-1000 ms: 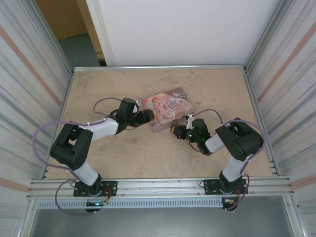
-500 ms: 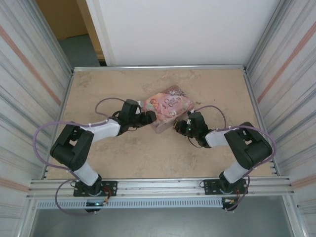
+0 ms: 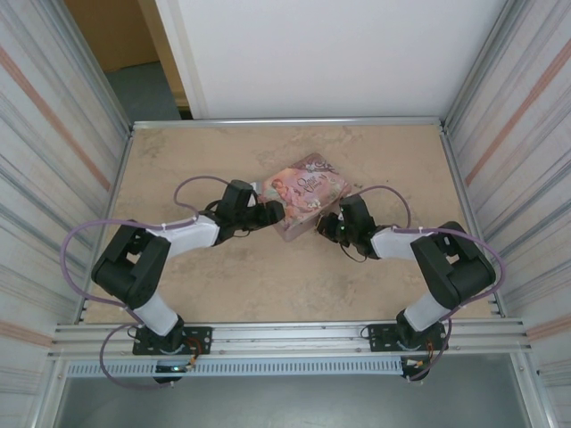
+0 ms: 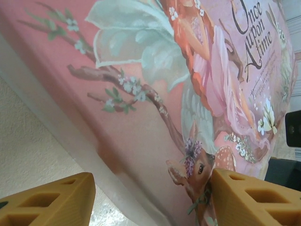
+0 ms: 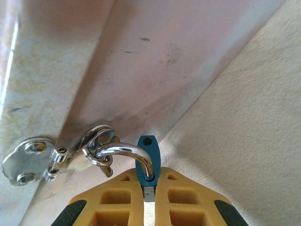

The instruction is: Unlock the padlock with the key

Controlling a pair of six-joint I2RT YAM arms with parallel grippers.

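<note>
The tiny blue padlock (image 5: 148, 157) is pinched between the yellow fingers of my right gripper (image 5: 148, 188), which is shut on it at the pink tin's side wall. Its chrome shackle (image 5: 122, 151) curves left through the tin's metal hasp ring (image 5: 96, 139). One shackle end sits in the blue body, and the hole above it is empty. A thin metal sliver (image 5: 148, 194) shows between the fingers; I cannot tell whether it is the key. My left gripper (image 4: 150, 197) stands open around the corner of the pink tin (image 4: 155, 94). From above, the left gripper (image 3: 272, 212) and right gripper (image 3: 328, 223) flank the tin (image 3: 303, 189).
The tin lies tilted on the beige table (image 3: 232, 276), roughly at its middle. Metal-ribbed walls (image 3: 62, 152) close in the left and right sides, and a white panel (image 3: 330, 53) stands behind. A riveted hasp plate (image 5: 26, 162) is fixed to the tin's wall.
The tin has turned and shifted slightly. My right gripper has moved slightly up and right against the tin's near side while its elbow swung right. The left gripper edged right along the tin.
</note>
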